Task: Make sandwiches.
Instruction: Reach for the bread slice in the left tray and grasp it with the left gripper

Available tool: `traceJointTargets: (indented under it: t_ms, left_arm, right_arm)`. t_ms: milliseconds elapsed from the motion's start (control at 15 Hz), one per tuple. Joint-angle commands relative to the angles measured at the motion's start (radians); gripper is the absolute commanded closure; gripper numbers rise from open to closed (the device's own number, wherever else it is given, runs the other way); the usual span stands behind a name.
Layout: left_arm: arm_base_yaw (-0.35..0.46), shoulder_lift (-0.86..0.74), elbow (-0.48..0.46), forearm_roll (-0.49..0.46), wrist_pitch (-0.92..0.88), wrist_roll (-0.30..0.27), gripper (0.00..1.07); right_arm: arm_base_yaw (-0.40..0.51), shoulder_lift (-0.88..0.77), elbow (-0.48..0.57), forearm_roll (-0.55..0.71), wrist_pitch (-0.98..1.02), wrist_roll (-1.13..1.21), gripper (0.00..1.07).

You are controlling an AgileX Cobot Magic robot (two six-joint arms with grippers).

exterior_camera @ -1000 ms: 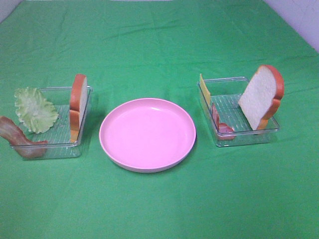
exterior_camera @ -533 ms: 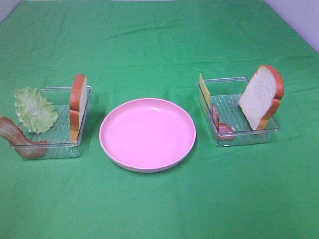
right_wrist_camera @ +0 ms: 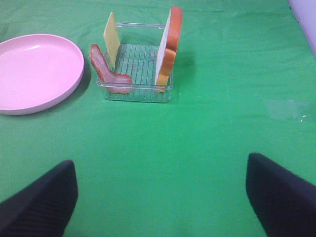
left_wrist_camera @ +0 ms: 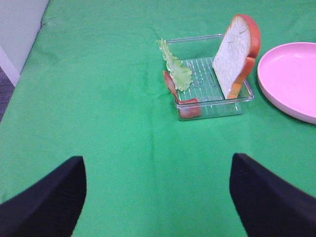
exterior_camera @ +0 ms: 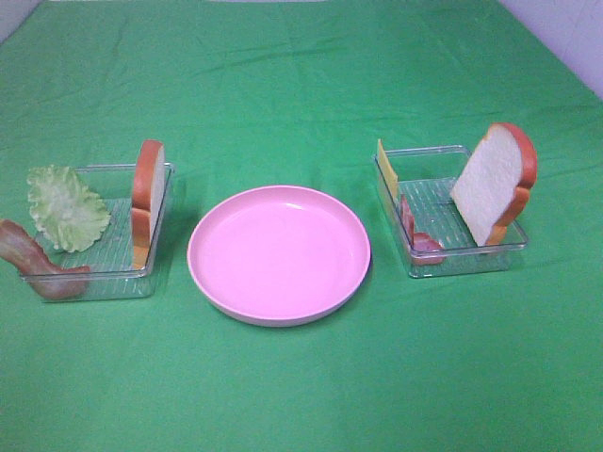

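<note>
Right wrist view:
- Clear tray (right_wrist_camera: pixel 136 94) on green desk (right_wrist_camera: pixel 197 148).
- Bread slice (right_wrist_camera: pixel 170 42) stands on edge at tray side away from plate.
- Yellow cheese slice (right_wrist_camera: pixel 111 39) upright at opposite side.
- Bacon strip (right_wrist_camera: pixel 106 71) curved just beside cheese, one end rising past rim.
- Pink plate (right_wrist_camera: pixel 34 69) near tray, not touching.
- Dark jaws spread wide, well apart from tray, only green cloth between.

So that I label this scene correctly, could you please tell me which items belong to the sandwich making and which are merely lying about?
Belong to the job: left bread slice, right bread slice, lettuce leaf, left bacon strip, right bacon strip, cheese slice.

Lying about: pink plate, left clear tray, right clear tray, green cloth.
</note>
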State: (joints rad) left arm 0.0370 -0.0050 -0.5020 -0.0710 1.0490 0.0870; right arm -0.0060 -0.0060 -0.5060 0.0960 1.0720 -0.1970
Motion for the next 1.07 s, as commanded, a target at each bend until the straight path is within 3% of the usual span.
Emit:
traceJointTargets:
  t_ms: [67, 333, 533, 600, 867, 1067]
  left_arm:
    - [-0.008, -0.018, 0.001, -0.007, -0.01, -0.002, 0.3]
    - [-0.008, 0.015, -0.045, -0.006, -0.029, -0.002, 0.3]
    - [-0.008, 0.227, -0.166, -0.012, -0.035, -0.002, 0.3]
    - [-0.008, 0.227, -0.166, -0.012, -0.035, -0.002, 0.3]
    - [-0.008, 0.628, -0.327, -0.126, -0.024, -0.002, 0.3]
    - [-0.008, 0.996, -0.503, -0.209, 0.082, -0.002, 0.3]
  right_arm:
    - [-0.006, -0.014, 0.001, 0.005, -0.005, -0.013, 0.21]
    - [-0.006, -0.014, 0.001, 0.005, -0.005, -0.013, 0.21]
    - [-0.006, -0.014, 0.001, 0.005, -0.005, -0.013, 0.21]
    - [-0.006, -0.014, 0.001, 0.005, -0.005, -0.013, 0.21]
    - [-0.006, -0.014, 0.001, 0.005, -0.005, -0.013, 0.21]
    - [-0.006, -0.014, 0.001, 0.005, -0.005, -0.013, 0.21]
